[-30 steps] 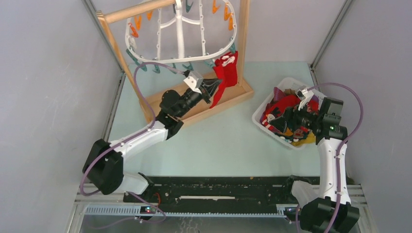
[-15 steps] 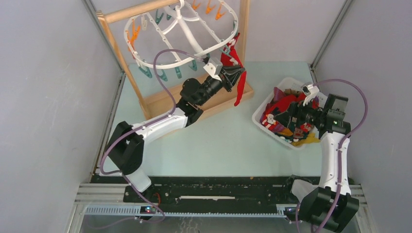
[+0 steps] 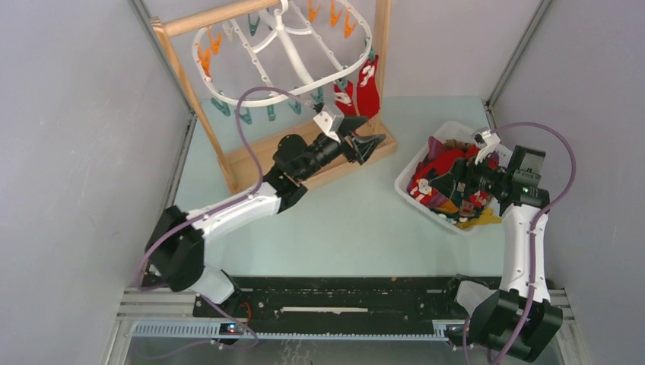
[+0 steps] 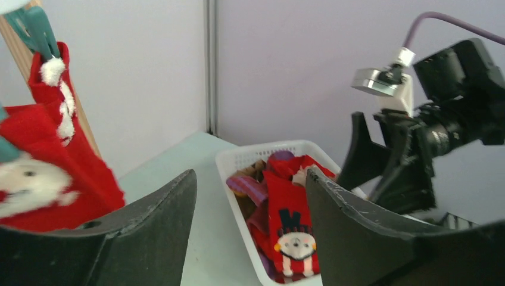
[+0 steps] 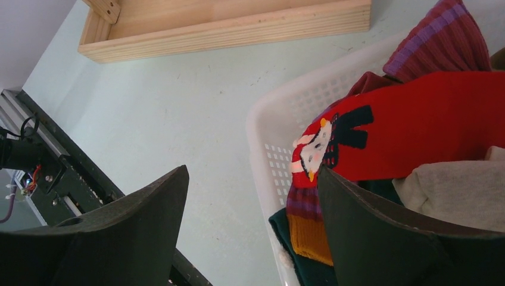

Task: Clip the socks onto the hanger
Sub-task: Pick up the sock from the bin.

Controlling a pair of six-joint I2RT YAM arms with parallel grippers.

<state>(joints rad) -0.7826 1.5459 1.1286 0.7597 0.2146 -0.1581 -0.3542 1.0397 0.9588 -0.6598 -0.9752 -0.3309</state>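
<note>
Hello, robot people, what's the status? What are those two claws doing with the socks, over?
Left tool open, empty, by hanger. Two red socks clipped on its rim. Right tool open, empty, over basket. Nothing seen blocking.

A pale mint tabletop [image 3: 357, 220] fills the middle, evenly lit, with only soft shadows. Plain lilac-grey walls [image 3: 76, 152] close it in at 9, 12 and 3 o'clock, joined by aluminium corner posts [image 3: 515, 53]. A wooden stand [image 3: 182, 84] rises at 11 o'clock. A black rail [image 3: 342, 293] runs along 6 o'clock.
</note>
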